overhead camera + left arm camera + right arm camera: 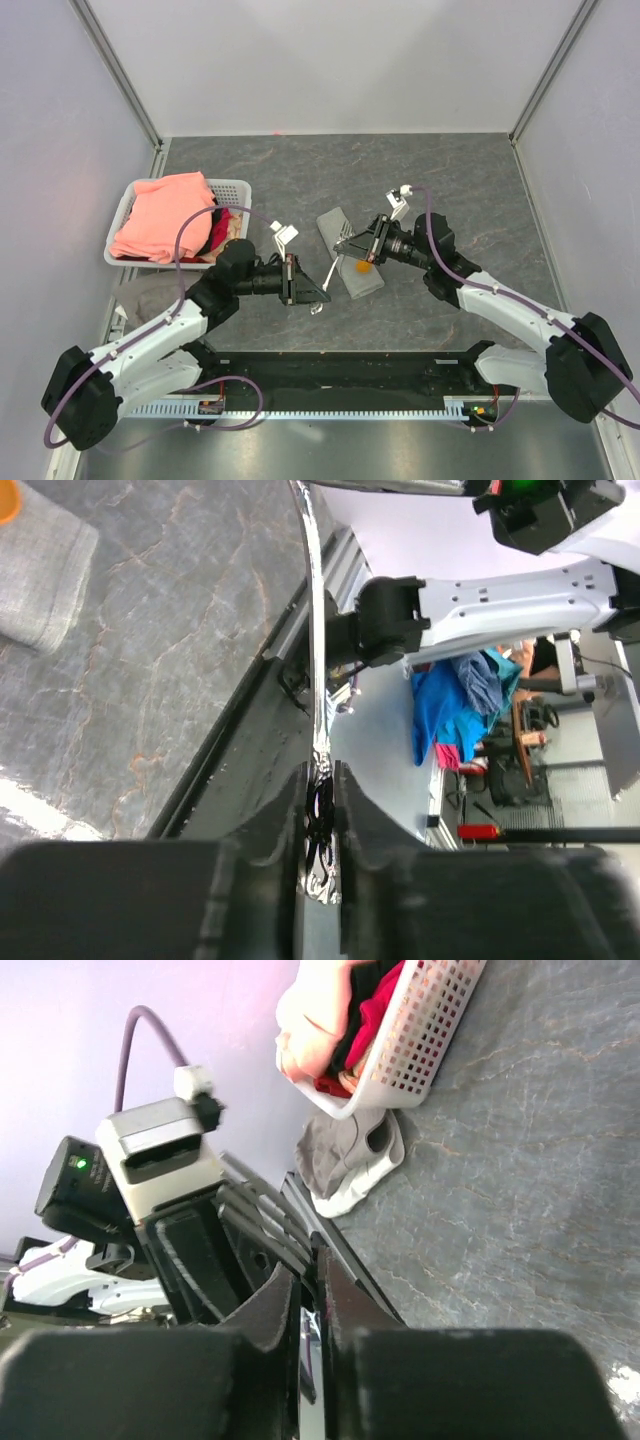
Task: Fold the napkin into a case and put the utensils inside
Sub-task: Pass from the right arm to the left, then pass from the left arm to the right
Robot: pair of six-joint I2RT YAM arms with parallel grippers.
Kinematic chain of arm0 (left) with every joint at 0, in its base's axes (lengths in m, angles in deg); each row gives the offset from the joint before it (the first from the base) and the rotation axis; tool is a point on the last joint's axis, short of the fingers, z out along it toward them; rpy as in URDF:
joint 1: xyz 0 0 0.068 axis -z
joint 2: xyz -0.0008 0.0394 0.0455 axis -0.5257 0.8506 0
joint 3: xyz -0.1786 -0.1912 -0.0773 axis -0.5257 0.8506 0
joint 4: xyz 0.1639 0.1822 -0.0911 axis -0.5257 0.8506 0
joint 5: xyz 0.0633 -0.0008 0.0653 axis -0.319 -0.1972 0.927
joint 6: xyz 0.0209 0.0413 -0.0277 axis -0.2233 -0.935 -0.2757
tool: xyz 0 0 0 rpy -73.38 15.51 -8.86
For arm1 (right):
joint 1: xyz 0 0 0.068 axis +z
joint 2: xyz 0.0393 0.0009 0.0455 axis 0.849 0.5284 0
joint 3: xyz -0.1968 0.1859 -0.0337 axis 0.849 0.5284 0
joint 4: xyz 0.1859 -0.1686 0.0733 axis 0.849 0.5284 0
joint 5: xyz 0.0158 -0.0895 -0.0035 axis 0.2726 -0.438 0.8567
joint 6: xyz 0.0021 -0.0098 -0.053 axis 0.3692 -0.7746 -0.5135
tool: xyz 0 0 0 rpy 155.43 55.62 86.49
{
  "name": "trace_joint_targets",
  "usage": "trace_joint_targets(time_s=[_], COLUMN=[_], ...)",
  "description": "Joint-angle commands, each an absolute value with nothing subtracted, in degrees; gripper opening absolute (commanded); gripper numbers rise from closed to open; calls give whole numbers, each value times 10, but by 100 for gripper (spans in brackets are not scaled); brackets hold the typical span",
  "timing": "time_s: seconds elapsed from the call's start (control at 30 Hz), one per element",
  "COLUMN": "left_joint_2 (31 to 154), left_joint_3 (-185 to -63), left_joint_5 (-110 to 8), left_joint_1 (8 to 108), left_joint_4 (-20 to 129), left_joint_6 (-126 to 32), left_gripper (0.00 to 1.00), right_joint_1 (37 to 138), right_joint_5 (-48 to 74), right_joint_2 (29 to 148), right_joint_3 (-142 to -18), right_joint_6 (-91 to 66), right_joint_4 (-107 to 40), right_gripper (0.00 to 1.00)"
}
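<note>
The napkin lies folded into a narrow grey case (338, 226) mid-table, also at the upper left of the left wrist view (40, 580). The orange spoon (362, 267) shows at the case's near end; its bowl (6, 500) peeks in at the left wrist view's corner. The silvery fork (331, 268) hangs above the table between both grippers. My left gripper (312, 288) is shut on its handle (316, 630), near the end. My right gripper (350, 243) is shut on the fork just below the tines (255, 1215).
A white plastic basket (236, 188) holding a salmon-pink cloth (165, 215) and dark red cloth stands at the left. A whitish-grey rag (350, 1155) lies in front of it by the table's near edge. The black rail (330, 365) runs along the front.
</note>
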State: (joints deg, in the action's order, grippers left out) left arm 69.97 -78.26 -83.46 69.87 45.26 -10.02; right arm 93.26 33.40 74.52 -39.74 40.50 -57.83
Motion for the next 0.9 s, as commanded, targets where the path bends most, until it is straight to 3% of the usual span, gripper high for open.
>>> trace_joint_targets(time_s=[0.0,0.13,0.23,0.43,0.7,0.87], left_joint_2=[730,744,749,752,751,760], left_joint_3=[-859,-920,-939,-963,-977,-980], left_joint_5=[-856,-857,-885,-919,-947,-960], left_joint_1=[699,699,699,699,699,699], left_joint_4=[528,700,760,843,893,905], left_joint_6=[-163,-261,-303,-355,-398,-410], left_gripper=[4,2,2,2,2,2], right_joint_1=[928,915,896,886,887,890], right_joint_5=[336,321,333,397,504,525], right_joint_2=[706,735,755,789,808,813], right_joint_3=[-465,-561,-611,-661,-686,-679], right_joint_6=[291,101,32,-44,-110,-115], right_joint_4=[-435,-186,-124,-67,3,11], right_gripper=[28,59,67,65,42,39])
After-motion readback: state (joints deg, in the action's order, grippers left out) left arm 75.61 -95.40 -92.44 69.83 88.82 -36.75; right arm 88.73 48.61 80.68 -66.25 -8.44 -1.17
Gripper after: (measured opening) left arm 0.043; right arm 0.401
